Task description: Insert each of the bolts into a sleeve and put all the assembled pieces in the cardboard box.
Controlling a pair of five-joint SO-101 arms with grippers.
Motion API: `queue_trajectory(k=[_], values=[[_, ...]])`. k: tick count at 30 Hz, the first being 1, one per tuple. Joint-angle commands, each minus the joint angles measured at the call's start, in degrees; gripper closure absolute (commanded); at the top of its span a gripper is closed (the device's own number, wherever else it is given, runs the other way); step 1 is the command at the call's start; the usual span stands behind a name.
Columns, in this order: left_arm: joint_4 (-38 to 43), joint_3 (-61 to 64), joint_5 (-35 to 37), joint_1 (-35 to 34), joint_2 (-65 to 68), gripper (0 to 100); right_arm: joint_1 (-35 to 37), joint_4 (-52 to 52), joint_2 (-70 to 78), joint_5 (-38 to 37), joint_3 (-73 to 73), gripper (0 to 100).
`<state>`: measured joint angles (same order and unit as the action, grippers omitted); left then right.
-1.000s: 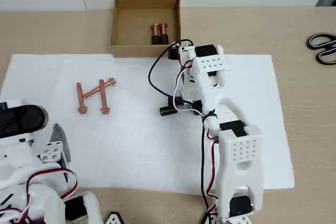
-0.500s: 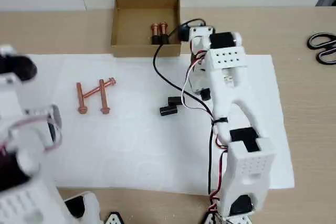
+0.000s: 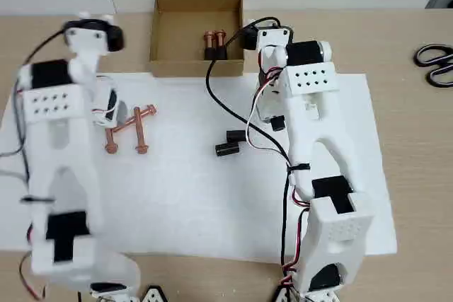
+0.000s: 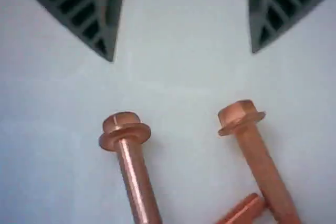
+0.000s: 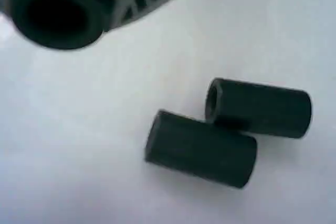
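Three copper bolts (image 3: 126, 129) lie crossed on the white mat (image 3: 177, 196). My left gripper (image 4: 181, 51) hangs open just above them, and in its wrist view two bolt heads (image 4: 125, 129) (image 4: 240, 115) lie beneath its fingers. Two black sleeves (image 3: 230, 143) rest side by side on the mat, also seen in the right wrist view (image 5: 199, 148) (image 5: 260, 108). My right gripper (image 3: 274, 124) hovers just right of them, shut on a third black sleeve (image 5: 55, 17), seen end-on. The cardboard box (image 3: 164, 33) at the back holds two assembled pieces (image 3: 214, 44).
Black scissors (image 3: 435, 63) lie on the wooden table at the far right. A black cable (image 3: 212, 97) loops from the right arm over the mat between the box and the loose sleeves. The near half of the mat is bare.
My left arm swung out from the near left corner to above the bolts. My right arm lifted off the sleeve pile and drew back toward the box.
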<state>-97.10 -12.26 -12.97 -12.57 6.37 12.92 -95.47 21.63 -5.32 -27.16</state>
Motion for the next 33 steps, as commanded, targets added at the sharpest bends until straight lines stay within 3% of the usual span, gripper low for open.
queue_trajectory(k=[1, 9, 12, 19, 25, 33], values=[[0.9, -5.9, -4.4, 1.6, 6.2, 84, -0.3, 0.0, -4.0, -0.3, 0.4, 99.5], [1.6, -17.8, -5.1, 1.6, 19.9, 84, -0.3, 0.1, -4.0, -0.3, 2.4, 99.5], [3.3, -23.4, -8.4, 0.9, 25.0, 84, -0.3, 0.1, -4.0, -0.3, 2.4, 99.5], [-2.6, -30.3, -8.9, 2.4, 33.4, 84, -0.3, 0.1, -4.0, -0.3, 2.4, 99.5], [-3.3, -30.7, 1.6, 3.2, 34.0, 84, -0.3, 0.1, -4.0, -0.3, 2.4, 99.5], [-3.3, -27.6, 8.4, 4.2, 34.6, 84, -0.3, 0.2, -4.0, -0.3, 2.4, 99.5]])
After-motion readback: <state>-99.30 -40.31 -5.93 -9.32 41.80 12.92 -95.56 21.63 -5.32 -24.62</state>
